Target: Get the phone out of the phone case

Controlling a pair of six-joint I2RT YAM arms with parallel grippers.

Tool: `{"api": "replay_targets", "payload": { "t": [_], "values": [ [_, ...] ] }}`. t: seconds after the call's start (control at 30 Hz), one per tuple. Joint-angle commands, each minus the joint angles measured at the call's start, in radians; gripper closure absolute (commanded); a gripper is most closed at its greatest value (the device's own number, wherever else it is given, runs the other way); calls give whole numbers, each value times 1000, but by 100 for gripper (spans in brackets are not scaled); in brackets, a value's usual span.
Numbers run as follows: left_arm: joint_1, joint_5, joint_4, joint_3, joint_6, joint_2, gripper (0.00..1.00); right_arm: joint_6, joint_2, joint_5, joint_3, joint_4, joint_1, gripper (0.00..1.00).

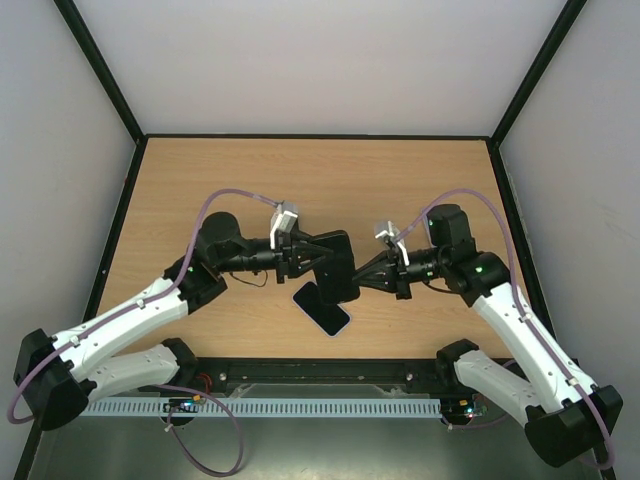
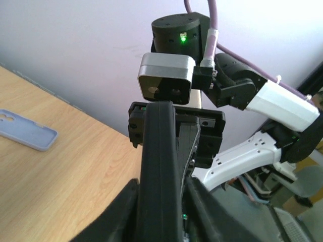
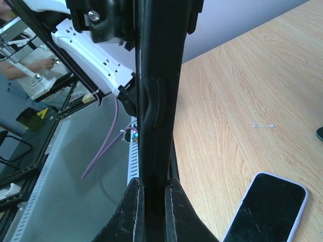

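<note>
Reaching inward, forearms level, left fingers opening, right fingers pinching phone case

No writing, brand, number or sign can be read in any view. The black phone case shows only a plain face and edge. The lilac-rimmed phone on the surface has a blank dark screen. A yellow patch, far left beyond the surface, is too blurred to read.

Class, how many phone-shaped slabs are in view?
2. A black slab is held upright by the right tool; a dark-faced slab lies flat on the table.
</note>
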Motion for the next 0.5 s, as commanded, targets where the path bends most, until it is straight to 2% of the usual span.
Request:
{"api": "replay_targets", "payload": {
  "t": [0.0,0.07,0.13,0.23,0.33,0.47],
  "values": [
    [-1,-39,88,-13,-14,11,61,70,-7,-40,-10,119,7,98],
    [-1,-44,76,-19,-7,13,52,83,2,-39,-10,128,7,98],
    [-1,-45,81,-37,-7,11,49,114,8,-41,-15,154,7,98],
    [-1,-43,156,-107,-46,-10,46,186,6,-41,-42,225,6,98],
    [-1,-65,251,-185,-101,-46,37,232,-4,-27,-66,279,4,98],
    [-2,-100,346,-274,-168,-61,36,237,-8,-14,-68,271,4,98]
  ]
}}
